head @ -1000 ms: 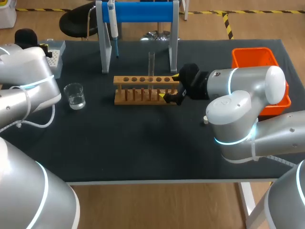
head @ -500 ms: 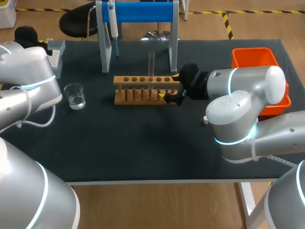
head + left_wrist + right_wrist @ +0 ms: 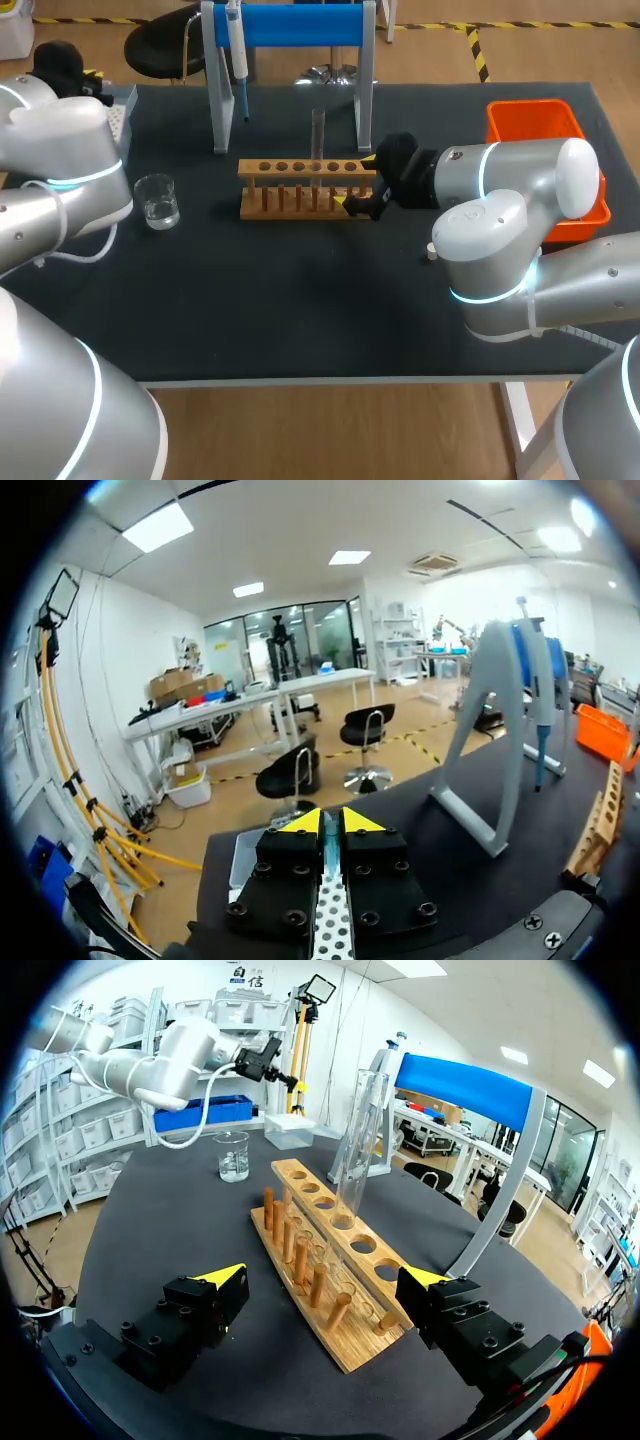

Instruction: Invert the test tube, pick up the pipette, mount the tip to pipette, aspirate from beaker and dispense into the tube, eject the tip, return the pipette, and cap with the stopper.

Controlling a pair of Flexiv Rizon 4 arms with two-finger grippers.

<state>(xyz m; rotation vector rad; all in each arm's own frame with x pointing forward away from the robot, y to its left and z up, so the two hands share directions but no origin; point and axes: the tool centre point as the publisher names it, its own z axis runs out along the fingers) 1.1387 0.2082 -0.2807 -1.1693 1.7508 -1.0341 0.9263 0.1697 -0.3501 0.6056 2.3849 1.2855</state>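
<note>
A clear test tube (image 3: 318, 133) stands upright in the wooden rack (image 3: 300, 188). In the right wrist view the test tube (image 3: 353, 1155) rises from a middle hole of the rack (image 3: 320, 1260). My right gripper (image 3: 358, 183) is open at the rack's right end, and its fingers (image 3: 223, 1282) flank that end without touching it. The pipette (image 3: 238, 52) hangs on the blue stand (image 3: 290, 25), and the pipette (image 3: 541, 705) also shows in the left wrist view. My left gripper (image 3: 325, 825) is nearly shut on a thin clear item, above the white tip box (image 3: 331, 935).
A glass beaker (image 3: 157, 200) with clear liquid stands left of the rack. The tip box (image 3: 116, 118) sits at the far left edge. An orange bin (image 3: 540, 125) is at the far right. A small white object (image 3: 432, 253) lies by my right arm.
My left arm has shifted slightly toward the far side, over the tip box. The right arm, rack and tube have not moved.
</note>
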